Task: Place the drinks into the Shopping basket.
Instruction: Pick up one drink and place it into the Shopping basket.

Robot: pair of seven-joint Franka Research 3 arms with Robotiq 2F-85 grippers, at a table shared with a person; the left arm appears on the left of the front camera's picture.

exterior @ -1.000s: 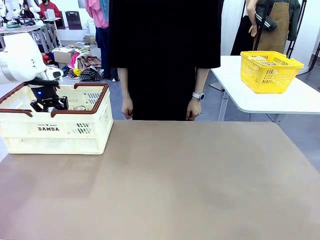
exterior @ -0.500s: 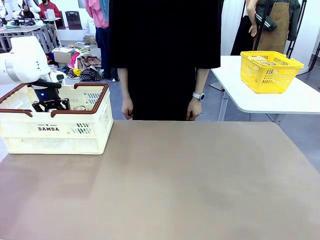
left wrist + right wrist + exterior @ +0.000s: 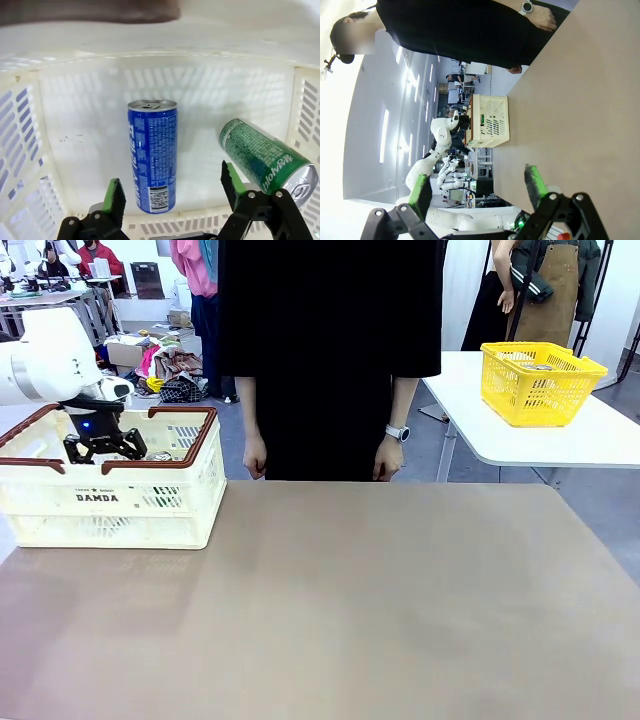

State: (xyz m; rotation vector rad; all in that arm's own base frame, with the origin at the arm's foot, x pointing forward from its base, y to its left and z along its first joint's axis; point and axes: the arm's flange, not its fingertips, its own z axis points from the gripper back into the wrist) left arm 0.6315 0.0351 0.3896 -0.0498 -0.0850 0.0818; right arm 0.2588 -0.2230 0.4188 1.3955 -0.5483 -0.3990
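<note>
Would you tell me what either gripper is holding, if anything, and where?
Nothing is held. The left gripper hangs open over the blue can and green can in the basket; the right gripper is open, empty.

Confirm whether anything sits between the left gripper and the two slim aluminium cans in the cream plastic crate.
Nothing visible. The open left gripper hangs above the blue aluminium can and the green aluminium can. Both lie apart inside the cream-white vented plastic crate, already where they have to go.
</note>
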